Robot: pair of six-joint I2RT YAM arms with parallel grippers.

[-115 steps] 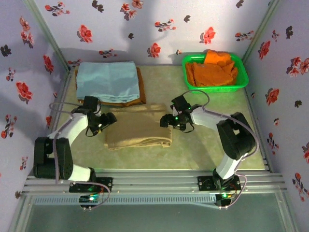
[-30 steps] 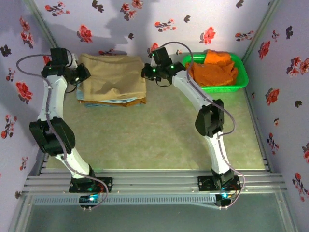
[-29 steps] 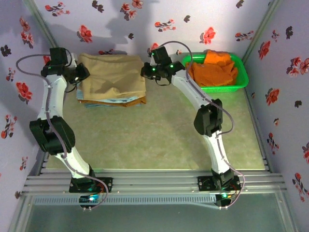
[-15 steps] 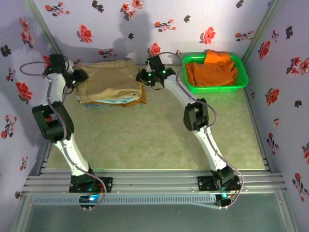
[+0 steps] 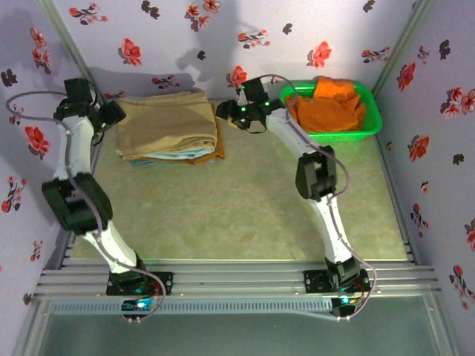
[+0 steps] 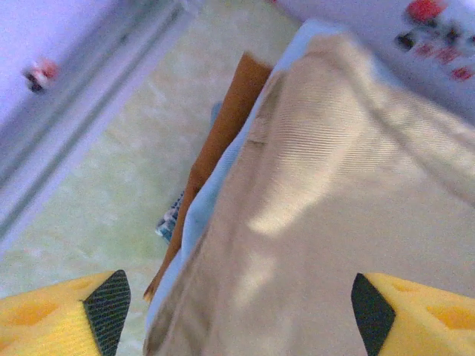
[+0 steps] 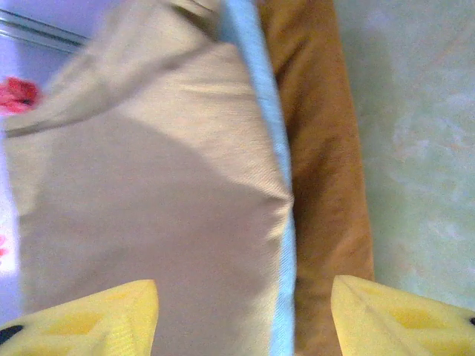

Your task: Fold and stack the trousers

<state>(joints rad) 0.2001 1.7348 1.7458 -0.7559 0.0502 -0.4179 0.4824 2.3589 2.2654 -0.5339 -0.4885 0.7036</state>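
At the far left of the counter (image 5: 245, 200), the trousers (image 5: 167, 122) lie folded flat on top of a stack. Under them are a light blue cloth (image 5: 177, 153) and a brown garment (image 5: 210, 153).

Obs: the left end effector (image 5: 111, 116) is just beside the stack's left edge. Its yellow fingers (image 6: 59, 315) are spread wide and grip nothing, with tan cloth below them.

Obs: the right end effector (image 5: 226, 113) is just beside the stack's right edge, also spread apart and clamping nothing.

A green basket (image 5: 373, 119) of orange garments (image 5: 330, 104) sits at the far right, well apart from the stack.
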